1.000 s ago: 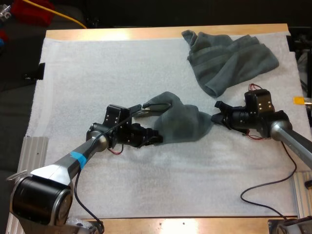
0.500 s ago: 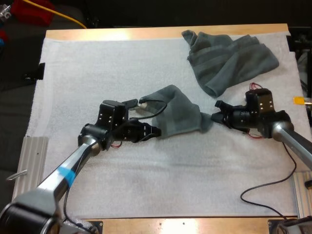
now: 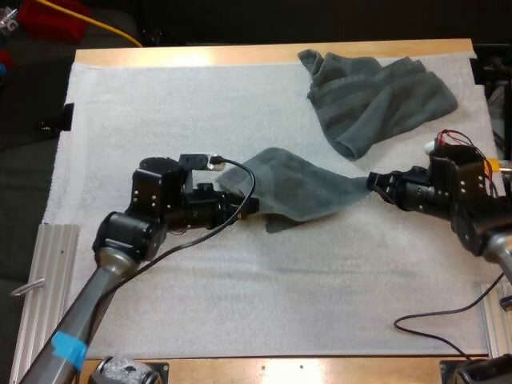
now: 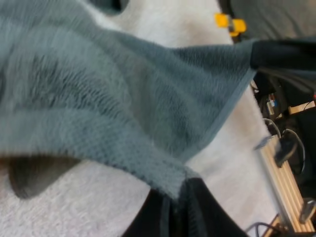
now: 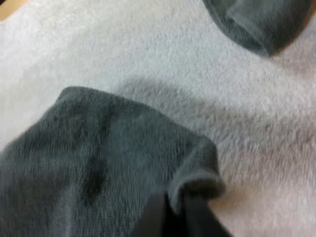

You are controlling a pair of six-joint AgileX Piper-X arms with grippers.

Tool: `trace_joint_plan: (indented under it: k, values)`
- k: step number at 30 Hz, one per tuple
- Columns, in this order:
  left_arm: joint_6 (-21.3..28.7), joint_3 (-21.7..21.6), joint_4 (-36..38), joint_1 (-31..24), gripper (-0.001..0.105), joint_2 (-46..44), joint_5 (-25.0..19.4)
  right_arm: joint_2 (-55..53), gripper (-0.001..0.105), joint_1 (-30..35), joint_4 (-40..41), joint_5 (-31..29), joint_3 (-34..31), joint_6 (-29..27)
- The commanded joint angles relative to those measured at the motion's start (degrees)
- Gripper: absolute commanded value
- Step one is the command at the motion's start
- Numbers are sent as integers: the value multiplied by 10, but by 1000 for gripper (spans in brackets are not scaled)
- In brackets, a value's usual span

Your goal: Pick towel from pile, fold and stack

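Nearest, my left gripper [image 3: 250,206] is clamped on one corner of the grey-green towel [image 3: 300,188], my right gripper [image 3: 374,182] pinching the opposite corner (fabric stretched between them over the white mat [image 3: 240,296]). Farther back, well apart, lies the crumpled towel [image 3: 376,96].

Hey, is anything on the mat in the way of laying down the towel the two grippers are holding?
Nothing visible. The towel hangs stretched between the left gripper and the right gripper, each shut on a corner, over bare mat. The crumpled towel lies apart, toward the far right.
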State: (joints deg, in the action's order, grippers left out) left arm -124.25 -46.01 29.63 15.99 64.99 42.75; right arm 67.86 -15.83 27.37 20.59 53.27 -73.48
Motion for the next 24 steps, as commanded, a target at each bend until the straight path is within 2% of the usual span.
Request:
trace_joint_plan:
  k: [1, 9, 16, 24]
  values:
    - [14, -13, 21, 0, 0, -13, -7, -18, 1, -5, 13, -8, -1, -13]
    - [95, -82, 174, 0, 0, -71, -59, -87, 1, -67, 29, -50, 15, -14]
    - [159, -119, 288, 0, 0, -114, -108, -101, 1, -145, 134, -150, 87, -73]
    - [167, -140, 334, 1, 0, -156, -110, -102, 1, -228, 226, -256, 166, -112]
